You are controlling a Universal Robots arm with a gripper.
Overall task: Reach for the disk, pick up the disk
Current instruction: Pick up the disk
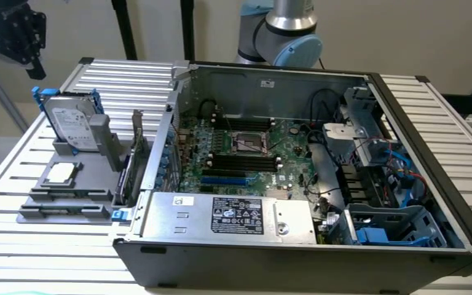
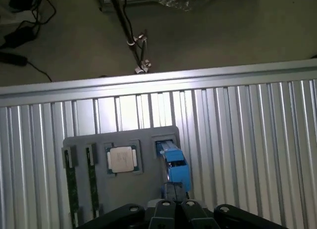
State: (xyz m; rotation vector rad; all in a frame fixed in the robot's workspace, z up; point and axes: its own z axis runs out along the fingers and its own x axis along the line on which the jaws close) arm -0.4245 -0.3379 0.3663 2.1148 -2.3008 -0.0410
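The disk (image 1: 70, 126) is a silver-grey hard drive with a white label, clipped in a blue frame. It stands on edge in a slot of the grey holder (image 1: 64, 196) at the exterior view's left. From the wrist view I look down on the disk (image 2: 174, 162) edge-on, its blue frame uppermost. My black gripper (image 1: 32, 66) hangs high above the disk, a little to the exterior view's left, touching nothing. In the wrist view the gripper (image 2: 175, 209) has its fingertips (image 2: 167, 207) pressed together, shut and empty, just short of the disk.
A small square silver chip (image 2: 122, 159) lies in the holder beside the disk, and green cards (image 2: 70, 184) stand in its slots. An open computer case (image 1: 302, 153) with a labelled power-supply box (image 1: 228, 215) fills the slatted metal table (image 1: 23, 258). A tripod leg (image 2: 126, 31) and cables (image 2: 20, 26) are on the floor.
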